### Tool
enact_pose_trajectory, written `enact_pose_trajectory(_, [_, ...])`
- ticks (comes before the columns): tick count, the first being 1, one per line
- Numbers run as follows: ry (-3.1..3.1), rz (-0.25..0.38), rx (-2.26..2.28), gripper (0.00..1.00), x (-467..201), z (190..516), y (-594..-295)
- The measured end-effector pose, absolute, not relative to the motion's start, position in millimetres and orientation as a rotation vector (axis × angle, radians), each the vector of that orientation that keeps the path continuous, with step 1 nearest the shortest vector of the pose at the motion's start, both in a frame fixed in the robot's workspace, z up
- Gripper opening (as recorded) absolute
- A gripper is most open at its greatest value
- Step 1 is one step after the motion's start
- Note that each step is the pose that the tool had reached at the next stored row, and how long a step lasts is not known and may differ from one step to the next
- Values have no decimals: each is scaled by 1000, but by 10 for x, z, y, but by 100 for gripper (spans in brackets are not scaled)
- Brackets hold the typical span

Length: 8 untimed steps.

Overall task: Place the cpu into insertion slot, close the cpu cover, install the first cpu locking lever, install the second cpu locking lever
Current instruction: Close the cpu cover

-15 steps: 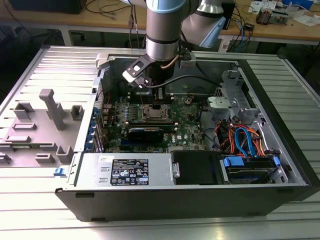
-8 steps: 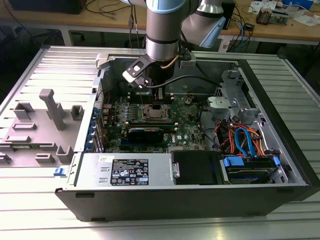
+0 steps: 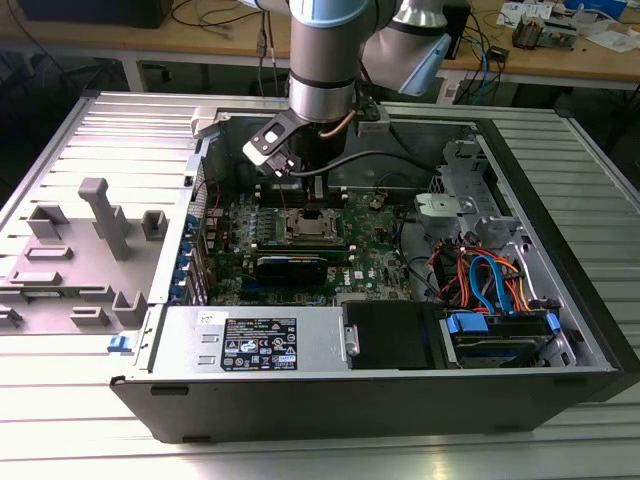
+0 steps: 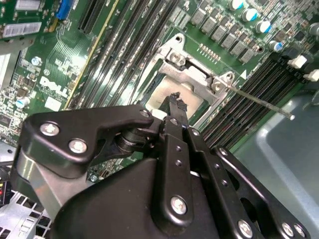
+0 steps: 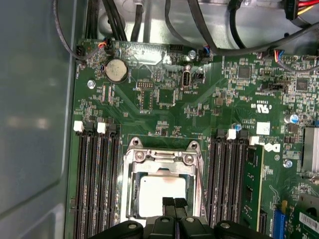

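Surface (image 3: 60, 440): slatted metal, carrying the computer case (image 3: 330, 405). The case lies on its side with the panel off, presumably so the board faces up to the arm (image 3: 322, 60), which comes straight down into it.

Motherboard (image 5: 164, 104): flat in the case floor, with memory slots on either side of the socket.

Insertion slot (image 5: 128, 199): occupied. The cpu (image 5: 154, 191) sits square inside it, dull silver top showing.

Cpu cover (image 5: 162, 158): looks folded down flat, its frame around the chip and the top showing through the cutout. Placement and cover steps judged done.

Locking lever (image 4: 259, 103): in the second wrist view a thin rod juts from the socket corner out over the memory slots. It is not tucked in, so I judge the cover is not yet clamped.

Gripper (image 5: 174, 203): low over the chip. The fingers (image 5: 168, 204) are drawn close together with nothing between them, probably to make a narrow tip for pushing rather than gripping. Cannot tell whether the tip touches the metal.
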<state>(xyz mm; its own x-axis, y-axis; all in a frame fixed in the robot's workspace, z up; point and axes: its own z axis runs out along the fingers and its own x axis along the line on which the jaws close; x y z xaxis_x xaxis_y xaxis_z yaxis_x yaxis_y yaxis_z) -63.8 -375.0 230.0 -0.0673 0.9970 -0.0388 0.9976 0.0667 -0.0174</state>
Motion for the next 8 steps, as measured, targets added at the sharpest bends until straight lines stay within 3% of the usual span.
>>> enact_pose_trajectory(8, [2283, -61, 2133, 11, -769, 2190, -3750])
